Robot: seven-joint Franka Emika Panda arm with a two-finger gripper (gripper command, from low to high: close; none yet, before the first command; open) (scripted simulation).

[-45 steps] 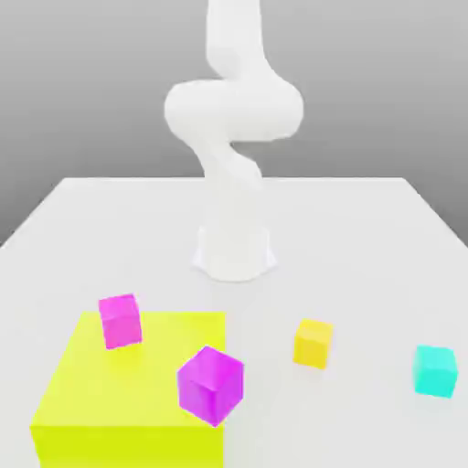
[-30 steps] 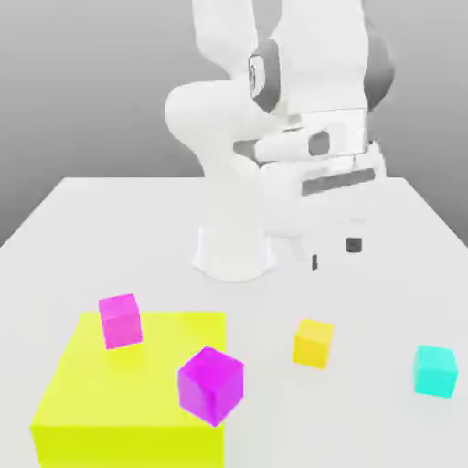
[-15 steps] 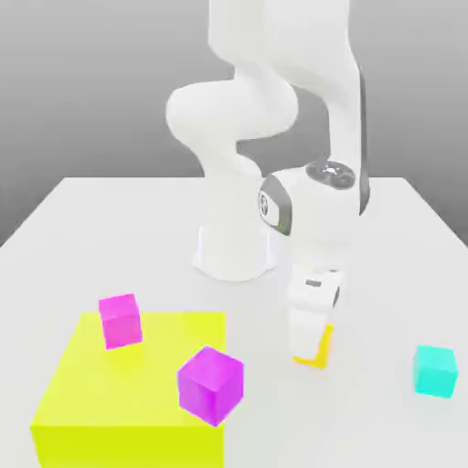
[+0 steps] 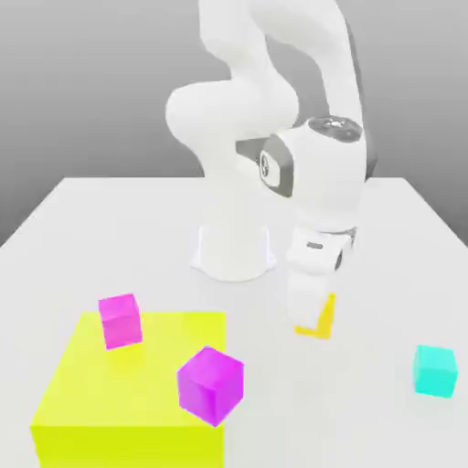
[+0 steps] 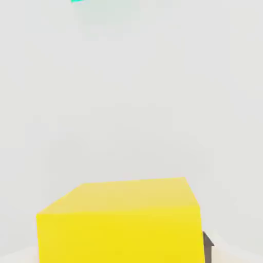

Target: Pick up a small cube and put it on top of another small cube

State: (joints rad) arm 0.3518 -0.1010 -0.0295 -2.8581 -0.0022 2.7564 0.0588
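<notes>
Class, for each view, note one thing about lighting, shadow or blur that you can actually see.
Exterior view: soft, even light; the violet-purple cube has a brighter top face and darker sides, and edges look slightly blurred. Hand view: the yellow-orange cube has a paler top than its front face, and the cyan cube at the frame's edge casts a faint, smeared tint on the pale table.

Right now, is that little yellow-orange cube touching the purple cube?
Apart. The exterior view shows bare table between the yellow-orange cube and the purple cube.
</notes>
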